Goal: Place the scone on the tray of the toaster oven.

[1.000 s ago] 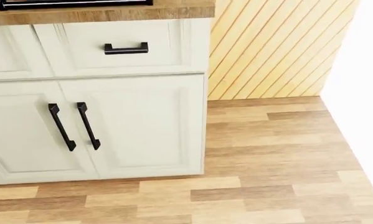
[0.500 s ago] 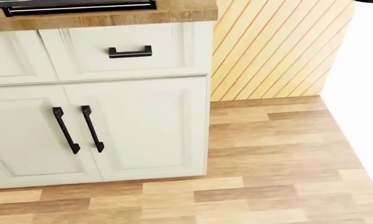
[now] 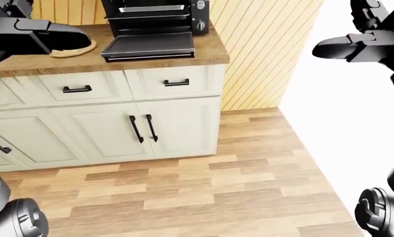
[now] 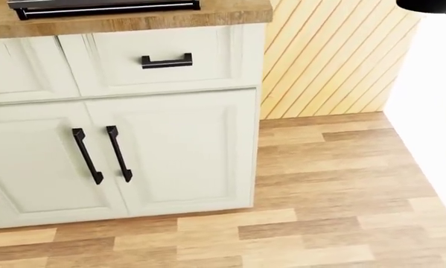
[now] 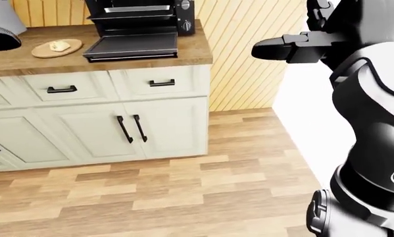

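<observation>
A pale scone (image 5: 59, 46) lies on a round wooden plate (image 5: 44, 52) on the wooden bench (image 5: 190, 52), left of the black toaster oven's pulled-out tray (image 5: 132, 45). Both dark hands, left (image 3: 49, 37) and right (image 5: 295, 49), hang raised, holding nothing; how far their fingers spread cannot be told.

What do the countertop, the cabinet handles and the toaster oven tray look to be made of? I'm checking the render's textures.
Countertop: wood, matte brown, with visible grain streaks. Cabinet handles: likely metal, matte black, thin angular bars. Toaster oven tray: probably dark metal, a flat sheet with a faint sheen and a raised rim. Being simulator renders, these are looks only.
</observation>
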You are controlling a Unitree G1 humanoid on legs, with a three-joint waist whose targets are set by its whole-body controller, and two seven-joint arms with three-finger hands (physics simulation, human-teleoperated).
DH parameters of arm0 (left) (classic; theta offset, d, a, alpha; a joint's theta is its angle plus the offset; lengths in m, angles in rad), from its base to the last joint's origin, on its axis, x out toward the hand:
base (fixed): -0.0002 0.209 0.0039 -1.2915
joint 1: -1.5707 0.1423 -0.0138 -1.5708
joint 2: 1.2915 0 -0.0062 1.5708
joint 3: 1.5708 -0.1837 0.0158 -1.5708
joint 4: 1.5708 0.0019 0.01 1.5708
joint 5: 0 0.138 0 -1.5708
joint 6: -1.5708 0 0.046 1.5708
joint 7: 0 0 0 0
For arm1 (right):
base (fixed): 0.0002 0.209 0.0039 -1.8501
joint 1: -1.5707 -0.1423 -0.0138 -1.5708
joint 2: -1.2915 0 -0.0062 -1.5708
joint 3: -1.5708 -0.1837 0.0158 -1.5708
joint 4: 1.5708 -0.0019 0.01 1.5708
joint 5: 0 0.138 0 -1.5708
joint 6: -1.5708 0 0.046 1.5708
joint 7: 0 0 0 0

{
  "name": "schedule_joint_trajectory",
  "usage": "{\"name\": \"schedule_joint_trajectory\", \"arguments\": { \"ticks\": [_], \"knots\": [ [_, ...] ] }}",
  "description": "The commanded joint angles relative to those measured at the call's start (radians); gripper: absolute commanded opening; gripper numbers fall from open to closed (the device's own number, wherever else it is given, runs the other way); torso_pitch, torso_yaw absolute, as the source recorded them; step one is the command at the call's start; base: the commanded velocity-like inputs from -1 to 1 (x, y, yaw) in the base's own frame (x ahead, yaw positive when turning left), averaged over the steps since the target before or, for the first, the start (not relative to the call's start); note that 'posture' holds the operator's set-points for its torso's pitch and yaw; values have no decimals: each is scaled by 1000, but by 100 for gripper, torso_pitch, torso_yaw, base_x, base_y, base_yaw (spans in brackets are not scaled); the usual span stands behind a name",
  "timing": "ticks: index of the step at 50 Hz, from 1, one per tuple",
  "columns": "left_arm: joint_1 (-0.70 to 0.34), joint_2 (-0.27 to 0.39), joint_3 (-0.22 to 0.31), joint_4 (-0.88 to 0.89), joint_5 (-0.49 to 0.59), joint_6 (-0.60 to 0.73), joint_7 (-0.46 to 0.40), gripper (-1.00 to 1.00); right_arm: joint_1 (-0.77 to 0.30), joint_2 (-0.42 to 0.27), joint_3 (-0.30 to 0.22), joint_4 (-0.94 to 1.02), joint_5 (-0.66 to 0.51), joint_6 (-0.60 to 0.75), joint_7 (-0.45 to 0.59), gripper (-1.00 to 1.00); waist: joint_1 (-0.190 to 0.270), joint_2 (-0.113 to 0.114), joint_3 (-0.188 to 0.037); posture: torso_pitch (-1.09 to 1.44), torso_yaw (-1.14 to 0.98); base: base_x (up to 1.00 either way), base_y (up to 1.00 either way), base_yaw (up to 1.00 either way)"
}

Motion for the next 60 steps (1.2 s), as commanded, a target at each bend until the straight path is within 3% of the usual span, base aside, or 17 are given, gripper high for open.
{"name": "schedule_joint_trajectory", "arguments": {
  "ticks": [1,5,6,7,14,18,19,21,27,29,31,32,40,44,53,58,60],
  "knots": [
    [-24,19,25,-11,6,-26,7,100,-20,-5,-2,-19,-6,-30,5,100,4,-4,-17,0,0,0,18,0],
    [-20,25,29,-5,4,-32,5,100,-20,-3,-6,-24,-13,-25,11,100,-6,110,-37,0,0,0,17,0],
    [-20,26,29,-2,4,-35,4,100,-20,-2,-8,-22,-14,-25,12,100,-1,61,-26,0,0,0,17,0],
    [-19,27,28,0,6,-38,4,100,-20,-1,-9,-21,-15,-26,12,100,-5,78,-23,0,0,0,18,0],
    [-9,23,19,0,25,-47,-5,100,-15,9,-6,-26,-27,-22,19,100,-4,6,-17,0,0,0,18,0],
    [-12,19,18,-7,30,-41,-5,100,-10,16,-3,-27,-35,-26,23,100,1,-76,-29,0,0,0,18,0],
    [-14,17,16,-5,32,-42,-7,100,-13,15,-3,-25,-36,-25,23,100,-7,-41,-22,0,0,0,17,0],
    [-9,8,10,-8,40,-46,-9,100,-7,19,-1,-24,-42,-31,28,100,1,-56,-29,0,0,0,18,0],
    [-25,6,21,-16,31,-22,-4,100,-6,30,3,-31,-49,-28,30,100,3,-4,-17,0,0,0,18,0],
    [-27,7,20,-14,30,-23,-1,100,-8,30,1,-34,-49,-22,31,100,-3,33,-18,0,0,0,18,0],
    [-32,15,25,-9,27,-23,-5,100,-8,33,7,-36,-56,-23,34,100,-6,111,-38,0,0,0,18,0],
    [-33,21,28,-5,25,-25,-7,100,-7,34,10,-40,-60,-23,37,100,-1,67,-25,0,0,0,17,0],
    [-29,20,25,-11,24,-25,-3,100,-20,33,-6,-31,-72,-15,51,100,-4,11,-20,0,0,0,18,0],
    [-27,25,27,-9,19,-26,0,100,-23,27,-9,-29,-65,-15,46,100,1,-59,-24,0,0,0,18,0],
    [-28,27,26,-7,15,-25,0,100,-13,29,-1,-31,-65,-20,42,100,4,-10,-18,0,0,0,18,0],
    [-25,24,23,-3,15,-31,0,100,-5,36,7,-26,-75,-32,46,100,-15,92,-41,0,0,0,18,0],
    [-37,6,45,2,-24,-15,15,100,-2,41,8,-33,-79,-29,48,100,-8,78,-19,0,0,0,18,0]
  ]
}}
